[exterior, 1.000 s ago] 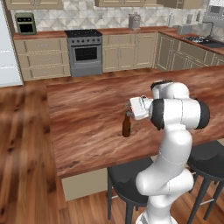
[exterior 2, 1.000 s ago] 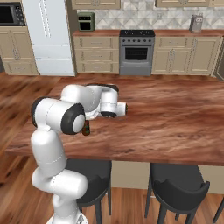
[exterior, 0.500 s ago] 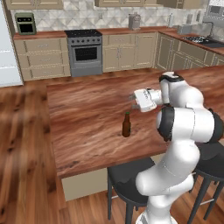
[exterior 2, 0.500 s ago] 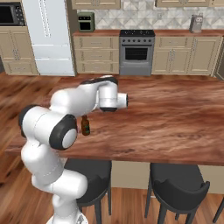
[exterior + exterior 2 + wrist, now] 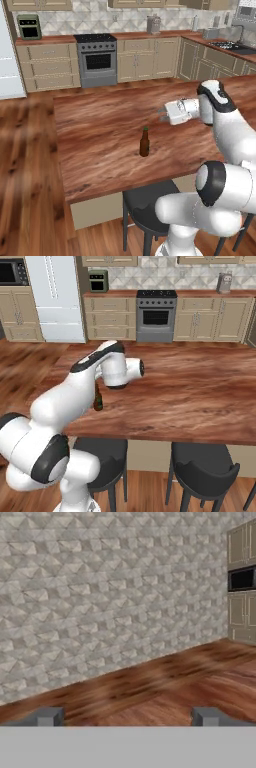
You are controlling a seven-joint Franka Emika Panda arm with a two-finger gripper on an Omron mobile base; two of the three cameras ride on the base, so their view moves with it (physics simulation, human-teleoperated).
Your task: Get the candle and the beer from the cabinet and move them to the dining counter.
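Beer (image 5: pixel 144 142) upright on dining counter (image 5: pixel 100 125), toward near edge. Stool (image 5: pixel 147 205) tucked under that edge, below beer. Gripper (image 5: pixel 162 112) up over counter, right of beer, apart. Stove (image 5: pixel 97 59) behind, across floor.

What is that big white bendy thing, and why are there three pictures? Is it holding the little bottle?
The white bendy thing is a robot arm, a bit like a person's arm with a pinching hand at the end, called a gripper. Two cameras ride behind the arm, one on its left and one on its right, so they show the same kitchen from two sides. A third camera sits on the hand itself and looks where the hand points: at a wall and wooden floor. The wide brown top is the dining counter, with black stools tucked under it. The beer stands upright on the counter. The gripper is open and holds nothing; it hangs apart from the bottle.
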